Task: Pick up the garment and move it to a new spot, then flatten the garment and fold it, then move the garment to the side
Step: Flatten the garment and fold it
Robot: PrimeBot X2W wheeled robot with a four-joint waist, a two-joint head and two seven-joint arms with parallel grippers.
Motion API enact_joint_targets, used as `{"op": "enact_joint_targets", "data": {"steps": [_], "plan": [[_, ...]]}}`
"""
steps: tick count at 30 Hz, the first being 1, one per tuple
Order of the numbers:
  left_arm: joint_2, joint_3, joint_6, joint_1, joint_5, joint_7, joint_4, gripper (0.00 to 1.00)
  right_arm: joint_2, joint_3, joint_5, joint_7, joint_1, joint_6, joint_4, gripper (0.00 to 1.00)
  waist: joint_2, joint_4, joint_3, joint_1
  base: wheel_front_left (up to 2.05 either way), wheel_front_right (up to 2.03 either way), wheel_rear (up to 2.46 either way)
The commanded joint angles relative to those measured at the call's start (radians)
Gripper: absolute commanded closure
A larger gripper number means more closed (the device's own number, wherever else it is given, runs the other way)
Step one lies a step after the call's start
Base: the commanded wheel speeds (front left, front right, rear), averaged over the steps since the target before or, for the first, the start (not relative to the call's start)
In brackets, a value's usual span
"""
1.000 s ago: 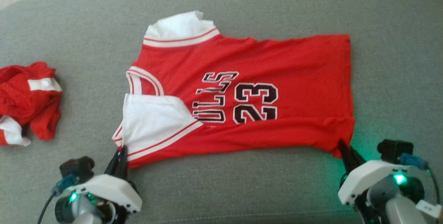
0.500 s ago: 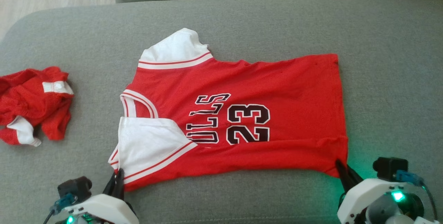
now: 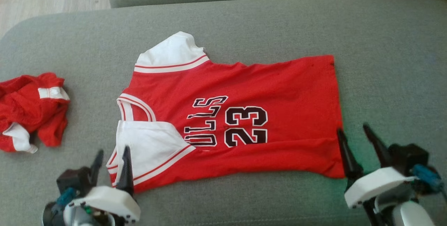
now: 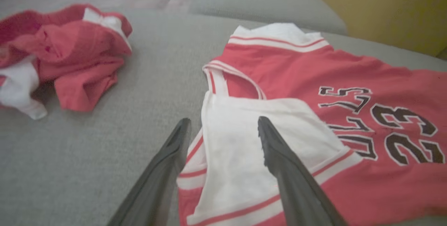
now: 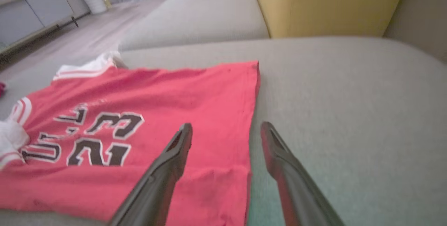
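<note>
Red jersey (image 3: 244, 114) — black "23" (image 3: 246, 125) beside partly covered "ULLS" lettering (image 3: 206, 121).

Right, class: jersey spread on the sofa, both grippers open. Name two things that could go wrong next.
1. The white flap lies turned over the lettering; folding the jersey could trap that crease.
2. The crumpled red garment sits to the left; moving the jersey that way could tangle them.

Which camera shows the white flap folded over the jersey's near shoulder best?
The left wrist view: the white flap lies close and large at the fingers of the open left gripper. The head view shows the flap smaller, one finger crossing its corner. The right wrist view catches a blurred sliver at its left edge.
</note>
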Motion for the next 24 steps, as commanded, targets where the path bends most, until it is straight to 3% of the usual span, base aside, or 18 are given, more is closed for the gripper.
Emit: {"op": "enact_joint_targets", "data": {"steps": [1, 7, 15, 19, 24], "plan": [[0.017, 0.03, 0.015, -0.059, 0.023, -0.034, -0.064, 0.0, -0.009, 0.029, -0.015, -0.055, -0.047, 0.008, -0.079, 0.0, -0.0001, -0.006, -0.007, 0.0, 0.0, 0.0, 0.0], [0.028, 0.035, 0.035, -0.083, 0.049, -0.073, -0.166, 0.0, 0.005, 0.047, -0.015, -0.095, -0.048, 0.008, -0.175, 0.0, -0.0001, -0.011, -0.02, 0.0, 0.0, 0.0, 0.0], [0.034, 0.022, 0.042, -0.081, 0.051, -0.043, -0.183, 0.0, 0.016, 0.051, -0.013, -0.072, -0.029, 0.008, -0.206, 0.0, -0.0001, -0.011, -0.018, 0.0, 0.0, 0.0, 0.0], [0.03, 0.01, 0.027, -0.11, 0.039, -0.033, -0.164, 0.0, 0.02, 0.047, -0.008, -0.062, -0.029, 0.008, -0.212, 0.0, -0.0001, -0.006, 0.006, 0.0, 0.0, 0.0, 0.0], [0.032, -0.025, -0.03, -0.261, 0.034, -0.008, -0.102, 0.0, 0.022, 0.046, -0.002, -0.055, -0.058, 0.008, -0.225, 0.0, -0.0001, -0.001, 0.078, 0.0, 0.0, 0.0, 0.0]]}}
